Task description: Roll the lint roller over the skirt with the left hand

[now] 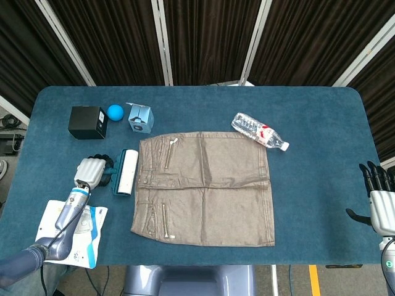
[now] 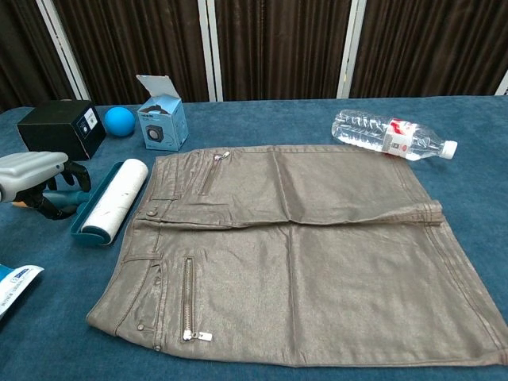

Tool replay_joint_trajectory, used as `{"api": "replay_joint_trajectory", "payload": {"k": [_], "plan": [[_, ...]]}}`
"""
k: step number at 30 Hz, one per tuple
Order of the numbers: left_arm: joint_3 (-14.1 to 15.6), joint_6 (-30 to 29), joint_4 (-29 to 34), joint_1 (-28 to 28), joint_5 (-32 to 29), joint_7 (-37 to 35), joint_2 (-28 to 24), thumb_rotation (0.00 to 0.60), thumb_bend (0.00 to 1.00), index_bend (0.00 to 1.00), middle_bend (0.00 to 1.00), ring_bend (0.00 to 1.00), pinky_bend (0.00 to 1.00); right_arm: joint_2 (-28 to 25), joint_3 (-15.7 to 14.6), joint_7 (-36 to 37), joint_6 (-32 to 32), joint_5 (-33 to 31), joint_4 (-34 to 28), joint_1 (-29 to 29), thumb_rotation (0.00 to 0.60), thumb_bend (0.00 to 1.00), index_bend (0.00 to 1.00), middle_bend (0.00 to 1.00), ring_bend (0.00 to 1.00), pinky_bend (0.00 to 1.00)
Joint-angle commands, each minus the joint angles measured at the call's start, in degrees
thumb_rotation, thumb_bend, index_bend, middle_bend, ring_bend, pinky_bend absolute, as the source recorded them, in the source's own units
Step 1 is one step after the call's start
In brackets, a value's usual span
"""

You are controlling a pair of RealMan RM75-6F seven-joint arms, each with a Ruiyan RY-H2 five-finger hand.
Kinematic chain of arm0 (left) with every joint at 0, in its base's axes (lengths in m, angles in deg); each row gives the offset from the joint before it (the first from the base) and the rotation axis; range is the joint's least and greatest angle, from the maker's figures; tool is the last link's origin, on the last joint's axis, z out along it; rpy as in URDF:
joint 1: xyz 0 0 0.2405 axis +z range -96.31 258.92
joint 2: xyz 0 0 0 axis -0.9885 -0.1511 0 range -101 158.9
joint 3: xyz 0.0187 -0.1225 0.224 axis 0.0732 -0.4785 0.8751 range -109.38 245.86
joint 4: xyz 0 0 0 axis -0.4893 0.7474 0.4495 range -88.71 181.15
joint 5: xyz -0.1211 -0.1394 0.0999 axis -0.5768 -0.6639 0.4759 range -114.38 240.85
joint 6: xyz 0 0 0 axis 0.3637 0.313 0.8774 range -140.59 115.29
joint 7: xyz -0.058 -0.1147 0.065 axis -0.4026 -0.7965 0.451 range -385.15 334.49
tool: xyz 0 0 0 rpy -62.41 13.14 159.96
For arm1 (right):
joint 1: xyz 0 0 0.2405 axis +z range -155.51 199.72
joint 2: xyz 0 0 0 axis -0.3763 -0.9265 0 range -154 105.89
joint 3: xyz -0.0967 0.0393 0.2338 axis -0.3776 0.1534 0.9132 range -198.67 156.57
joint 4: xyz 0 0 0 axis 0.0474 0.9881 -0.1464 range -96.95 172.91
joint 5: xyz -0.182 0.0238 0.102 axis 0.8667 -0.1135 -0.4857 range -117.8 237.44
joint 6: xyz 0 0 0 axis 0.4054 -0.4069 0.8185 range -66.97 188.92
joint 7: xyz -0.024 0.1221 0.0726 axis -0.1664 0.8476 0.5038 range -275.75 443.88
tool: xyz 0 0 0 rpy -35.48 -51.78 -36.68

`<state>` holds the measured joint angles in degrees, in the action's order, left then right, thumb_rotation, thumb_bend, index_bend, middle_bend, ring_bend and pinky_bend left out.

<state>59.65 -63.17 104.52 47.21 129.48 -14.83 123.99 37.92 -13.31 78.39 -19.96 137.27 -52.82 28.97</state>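
The lint roller [image 1: 125, 172] lay flat on the blue table [image 1: 321, 123], its white roll running alongside the waistband edge of the skirt [image 1: 207, 188], just beside it. From the chest view I could see its teal handle [image 2: 70, 198] pointing away from the skirt toward my left hand [image 2: 36, 176]. That hand sat right over the handle with its dark fingers [image 2: 57, 202] curled down around it, but I could not tell whether they had actually closed on the handle or only rested against it. The skirt was spread flat in the middle of the table, zips showing near the waistband.

My right hand [image 1: 381, 203] hung off the far right edge of the table, fingers spread and upright, holding nothing.

Behind the roller stood a black box [image 1: 87, 122], a blue ball [image 1: 115, 111] and a small blue carton [image 1: 141, 118] in a row. A plastic water bottle [image 1: 259, 131] lay on its side beyond the skirt's far corner. A white packet [image 1: 83, 231] lay at the near left edge, under my left forearm.
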Motion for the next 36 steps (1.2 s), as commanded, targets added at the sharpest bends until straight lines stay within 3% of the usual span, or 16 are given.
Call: {"api": "replay_joint_trajectory", "payload": {"k": [1,7,12,23,36], "plan": [[0.22,-0.23,0.02,0.05,0.23,0.31,-0.05,0.6,0.52,0.49,0.36,0.3,0.38,-0.04,-0.01,0.17,0.1,-0.03,0.02,0.03,0.6,0.0,0.0,0.0,0.0,0.0],[0.45,-0.87,1.4,0.0,0.85,1.29,-1.12,0.6,0.68,0.55,0.4,0.33,0.43,-0.02,0.01,0.21,0.3,-0.19,0.1,0.14,0.6,0.0,0.0,0.0,0.0,0.0],[0.88,-2.44,5.97,-0.87,3.26,4.34,-4.58,0.6,0.74,0.58,0.43,0.36,0.45,-0.09,0.02,0.37,0.24,-0.24,-0.01,0.12,0.6,0.0,0.0,0.0,0.0,0.0],[-1.72,-3.8,20.27,-5.21,1.36,18.88,-11.64,0.6,0.76,0.66,0.48,0.41,0.46,-0.78,0.31,1.81,-0.06,-0.51,-0.39,-0.14,0.6,0.0,0.0,0.0,0.0,0.0],[-2.53,-0.7,25.76,-11.7,-5.61,33.36,-11.68,0.6,0.76,0.67,0.49,0.41,0.46,-1.47,0.89,3.45,0.39,-1.66,-0.04,-0.18,0.6,0.0,0.0,0.0,0.0,0.0]]}}
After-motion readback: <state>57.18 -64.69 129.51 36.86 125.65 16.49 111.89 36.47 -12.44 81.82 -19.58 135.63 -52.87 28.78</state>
